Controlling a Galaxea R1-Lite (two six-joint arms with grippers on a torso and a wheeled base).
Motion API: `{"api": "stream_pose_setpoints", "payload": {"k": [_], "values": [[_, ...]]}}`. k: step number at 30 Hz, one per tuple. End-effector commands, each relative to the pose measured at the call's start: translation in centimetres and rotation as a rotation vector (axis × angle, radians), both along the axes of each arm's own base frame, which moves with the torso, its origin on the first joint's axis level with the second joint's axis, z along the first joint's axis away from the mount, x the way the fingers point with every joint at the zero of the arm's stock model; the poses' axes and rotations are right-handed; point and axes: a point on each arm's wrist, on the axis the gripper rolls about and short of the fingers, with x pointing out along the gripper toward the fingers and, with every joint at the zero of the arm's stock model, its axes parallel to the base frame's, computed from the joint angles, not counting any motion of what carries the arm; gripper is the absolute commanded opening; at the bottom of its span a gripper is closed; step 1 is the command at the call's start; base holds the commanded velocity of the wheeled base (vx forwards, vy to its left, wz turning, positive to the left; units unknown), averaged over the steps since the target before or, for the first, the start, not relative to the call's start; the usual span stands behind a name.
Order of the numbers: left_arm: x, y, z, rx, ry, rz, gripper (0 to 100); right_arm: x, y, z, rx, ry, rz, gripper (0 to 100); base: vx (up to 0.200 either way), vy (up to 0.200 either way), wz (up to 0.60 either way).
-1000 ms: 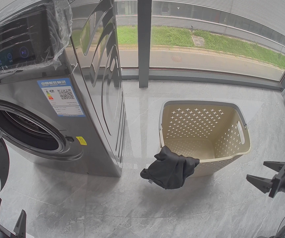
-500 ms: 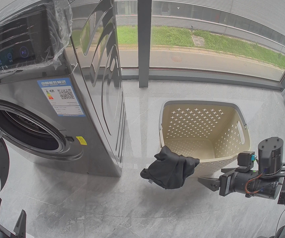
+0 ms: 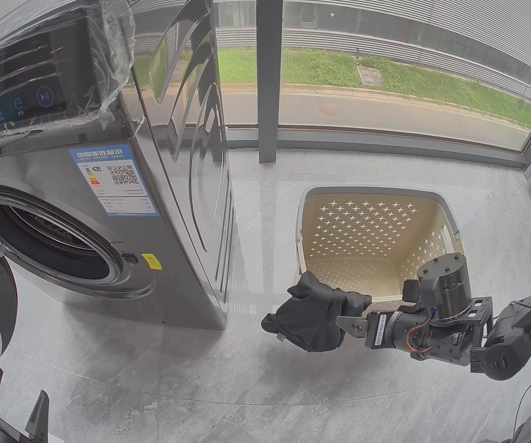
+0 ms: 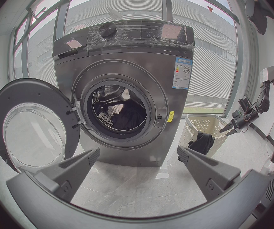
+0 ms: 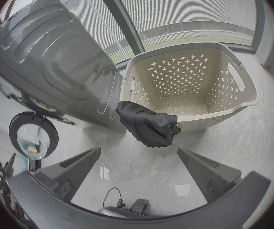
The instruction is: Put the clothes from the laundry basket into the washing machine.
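A black garment hangs over the near left corner of the beige laundry basket, part of it drooping outside toward the floor. My right gripper is open, level with the garment and just to its right, fingertips almost at the cloth. In the right wrist view the garment lies ahead of the open right gripper, with nothing between the fingers. The washing machine stands on the left, its door swung open and dark clothes in the drum. My left gripper is open, low, facing the drum.
The basket stands on the grey tiled floor just right of the machine's side panel. A glass wall with a dark post runs behind both. Bare floor lies between the machine's front and the basket.
My right arm has swung left from the view's right edge until its open gripper is at the black garment. Garment, basket and left gripper have not moved.
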Motion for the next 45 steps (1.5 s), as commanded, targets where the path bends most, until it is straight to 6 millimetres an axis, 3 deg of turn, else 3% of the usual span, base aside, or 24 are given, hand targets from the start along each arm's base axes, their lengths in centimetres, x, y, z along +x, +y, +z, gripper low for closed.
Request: {"api": "stream_pose_setpoints", "payload": {"k": [1, 13, 29, 45], "values": [[0.0, 0.0, -0.4, 0.0, 0.005, 0.001, 100, 1.2, 1.2, -1.8, -0.018, 0.048, -0.018, 100, 0.0, 0.0, 0.0], [0.0, 0.0, -0.4, 0.0, 0.005, 0.001, 100, 3.0, 2.9, -3.5, -0.024, 0.063, -0.021, 100, 0.0, 0.0, 0.0], [0.0, 0.0, -0.4, 0.001, 0.006, 0.001, 100, 2.8, 3.8, -3.4, -0.019, 0.055, 0.005, 100, 0.0, 0.0, 0.0], [0.0, 0.0, -0.4, 0.0, 0.006, 0.001, 100, 5.8, 5.8, -4.9, -0.017, 0.038, -0.024, 100, 0.0, 0.0, 0.0]]}}
